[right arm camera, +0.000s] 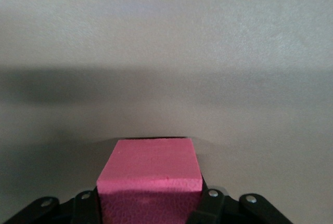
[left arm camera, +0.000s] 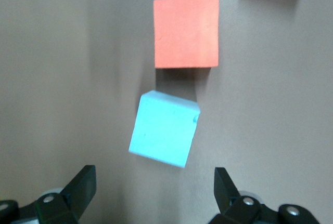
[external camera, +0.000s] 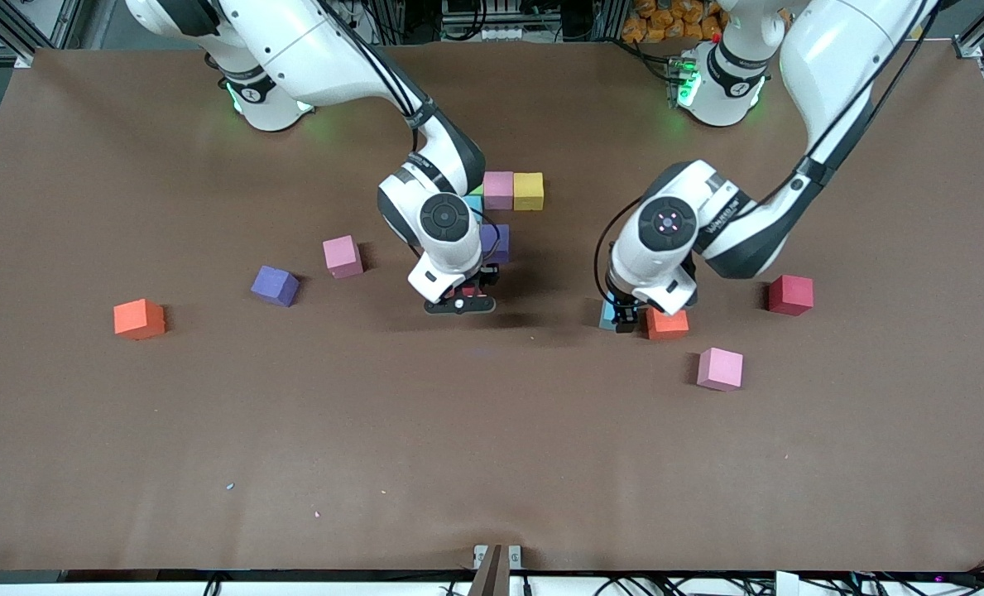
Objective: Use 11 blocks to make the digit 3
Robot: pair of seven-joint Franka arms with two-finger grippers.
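Observation:
A pink block (external camera: 498,189) and a yellow block (external camera: 528,191) touch in a row, with a light blue block (external camera: 473,199) and a purple block (external camera: 498,242) partly hidden under the right arm. My right gripper (external camera: 461,300) is shut on a deep pink block (right arm camera: 149,174), low over bare table beside that purple block. My left gripper (external camera: 624,321) hangs open over a tilted light blue block (left arm camera: 164,129), whose fingers (left arm camera: 80,187) stand wide of it. An orange block (left arm camera: 186,31) lies right beside the blue one.
Loose blocks lie around: pink (external camera: 343,256), purple (external camera: 275,285) and orange (external camera: 139,319) toward the right arm's end, red (external camera: 790,295) and pink (external camera: 720,368) toward the left arm's end. The brown table (external camera: 492,463) runs on toward the front camera.

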